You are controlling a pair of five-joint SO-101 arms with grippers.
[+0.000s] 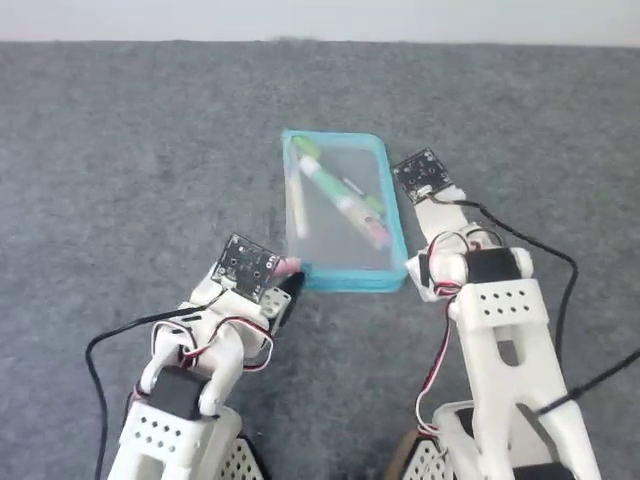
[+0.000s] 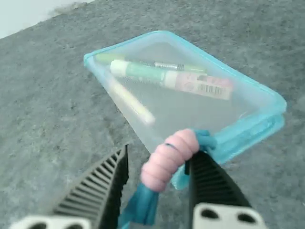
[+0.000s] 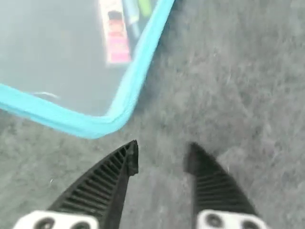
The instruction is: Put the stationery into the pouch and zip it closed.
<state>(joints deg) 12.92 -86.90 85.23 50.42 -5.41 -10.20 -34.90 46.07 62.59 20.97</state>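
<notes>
Inside the left claw (image 2: pixel 157 157), the pouch (image 2: pixel 190 109) zipper's pink pull (image 2: pixel 167 160).

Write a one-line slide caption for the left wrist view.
Left gripper brackets the pink zipper pull of a clear, blue-edged pouch holding pens.
</notes>
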